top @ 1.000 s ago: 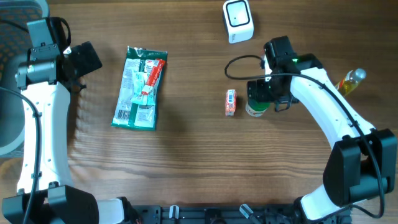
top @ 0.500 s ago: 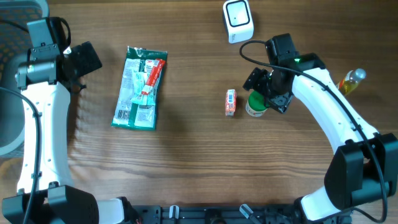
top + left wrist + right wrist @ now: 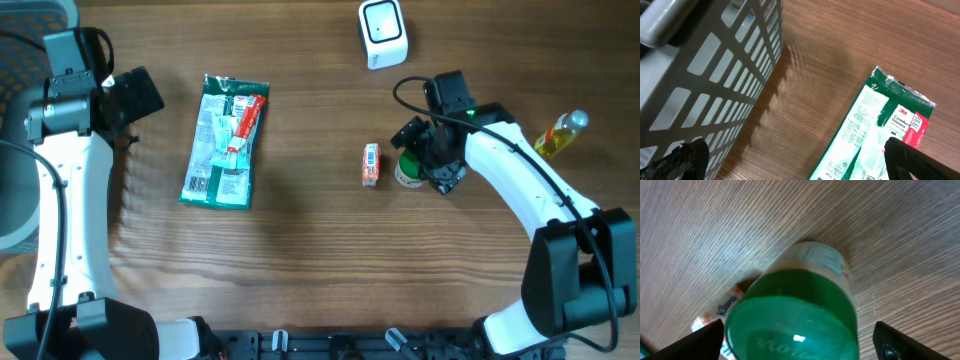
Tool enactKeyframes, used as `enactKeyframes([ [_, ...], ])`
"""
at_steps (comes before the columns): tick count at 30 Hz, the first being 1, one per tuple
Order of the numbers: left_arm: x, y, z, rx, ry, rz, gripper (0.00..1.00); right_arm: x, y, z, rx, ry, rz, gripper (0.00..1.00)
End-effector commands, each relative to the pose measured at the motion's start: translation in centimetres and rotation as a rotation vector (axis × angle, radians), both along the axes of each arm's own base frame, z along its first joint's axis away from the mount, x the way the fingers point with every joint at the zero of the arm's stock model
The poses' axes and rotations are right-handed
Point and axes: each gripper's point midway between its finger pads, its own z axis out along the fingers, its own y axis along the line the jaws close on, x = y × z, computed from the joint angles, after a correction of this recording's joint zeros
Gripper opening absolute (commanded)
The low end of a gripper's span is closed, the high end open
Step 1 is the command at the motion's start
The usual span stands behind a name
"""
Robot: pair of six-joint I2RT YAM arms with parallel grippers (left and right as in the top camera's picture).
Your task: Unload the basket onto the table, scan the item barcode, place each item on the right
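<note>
Hovering over the round green-lidded jar, the right gripper spreads its jaws wide to either side of the lid, gripping nothing. This jar stands on the brown wooden table, just beside a small orange-and-white packet and well apart from the white box-shaped scanner. At the table's other side, the left gripper gapes wide and empty near a flat green plastic package.
</note>
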Motion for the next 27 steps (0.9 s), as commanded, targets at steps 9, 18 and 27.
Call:
enactKeyframes([
  [9,-0.1,0.5,1.0,0.008,-0.028,0.022,1.0,-0.3,-1.2,-1.1,-0.103,0.003,0.153,0.75],
  [18,-0.1,0.5,1.0,0.008,-0.028,0.022,1.0,0.9,-1.2,-0.9,-0.262,-0.141,0.98,0.69],
  [27,-0.1,0.5,1.0,0.008,-0.028,0.022,1.0,3.4,-0.4,4.7,-0.241,-0.22,0.816,1.0],
])
